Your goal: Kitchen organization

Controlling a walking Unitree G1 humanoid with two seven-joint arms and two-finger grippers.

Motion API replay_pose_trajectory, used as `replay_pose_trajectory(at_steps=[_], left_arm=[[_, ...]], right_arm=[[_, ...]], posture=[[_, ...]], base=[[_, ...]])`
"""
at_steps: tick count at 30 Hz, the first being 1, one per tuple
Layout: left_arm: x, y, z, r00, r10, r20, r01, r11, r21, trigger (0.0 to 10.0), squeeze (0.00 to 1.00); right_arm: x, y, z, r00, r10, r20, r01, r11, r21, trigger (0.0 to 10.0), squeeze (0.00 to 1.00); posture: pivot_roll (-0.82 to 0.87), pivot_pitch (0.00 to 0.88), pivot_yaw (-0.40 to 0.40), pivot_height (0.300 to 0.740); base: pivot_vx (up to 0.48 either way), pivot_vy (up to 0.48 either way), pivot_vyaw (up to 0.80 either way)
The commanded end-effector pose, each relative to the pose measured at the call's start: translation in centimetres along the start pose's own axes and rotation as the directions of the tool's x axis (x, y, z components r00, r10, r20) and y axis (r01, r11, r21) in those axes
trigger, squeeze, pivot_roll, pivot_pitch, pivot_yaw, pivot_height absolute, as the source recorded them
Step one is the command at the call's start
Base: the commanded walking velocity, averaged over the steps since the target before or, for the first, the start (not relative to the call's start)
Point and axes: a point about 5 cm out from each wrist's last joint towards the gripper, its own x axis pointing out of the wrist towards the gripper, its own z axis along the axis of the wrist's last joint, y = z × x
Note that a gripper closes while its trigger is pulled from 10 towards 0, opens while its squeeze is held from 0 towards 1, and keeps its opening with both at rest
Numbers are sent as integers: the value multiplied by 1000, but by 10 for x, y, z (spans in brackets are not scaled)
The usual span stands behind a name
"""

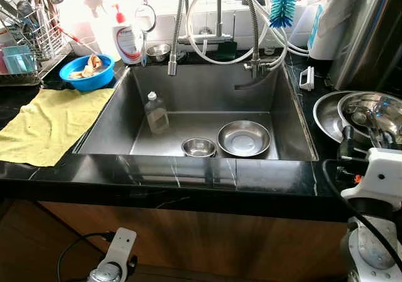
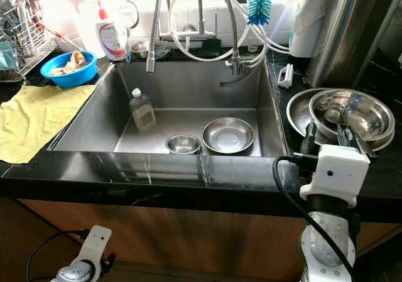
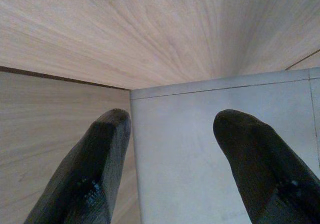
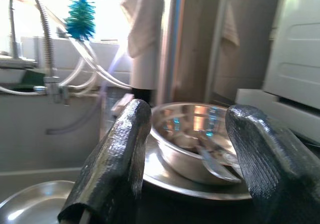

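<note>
Your left arm point(image 1: 113, 260) hangs low in front of you, its left hand point(image 3: 175, 169) idle with the two black fingers point(image 3: 90, 179) spread wide and nothing between them. Your right arm point(image 2: 330, 232) is raised at your right side, wrist level with the worktop's edge; the right hand point(image 4: 187, 169) points forward, fingers point(image 4: 117, 169) apart and empty.

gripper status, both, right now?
left gripper: open, empty, hanging low beside the wooden cabinet front.
right gripper: open, empty, raised at counter edge, aimed at the steel bowl right of the sink.
</note>
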Motion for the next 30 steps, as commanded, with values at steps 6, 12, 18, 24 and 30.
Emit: replay_pose_trajectory(at_steps=[6,12,18,24,30], left_arm=[[-1,4,-3,1000,10,-15,-10,1000,12,10000,0],[-1,4,-4,1000,11,-17,-10,1000,12,10000,0],[-1,4,-4,1000,9,-18,-9,1000,13,10000,0],[-1,4,-4,1000,8,-19,-7,1000,16,10000,0],[-1,4,-4,1000,6,-23,-6,1000,19,10000,0]], right_arm=[[-1,-8,2,998,-58,-7,58,998,-16,10000,0],[-2,-8,-2,997,-66,-30,65,998,-20,10000,0],[-1,-11,-3,996,-86,-37,85,996,-25,10000,0],[4,-22,1,993,-121,-9,120,991,-54,10000,0],[11,-38,4,986,-166,9,166,984,-71,10000,0]], posture=[[-205,0,99,740],[-204,0,98,740],[-205,0,99,740],[-206,0,101,740],[-207,0,103,740]], base=[[0,0,0],[0,0,0],[0,0,0],[0,0,0],[0,0,0]])
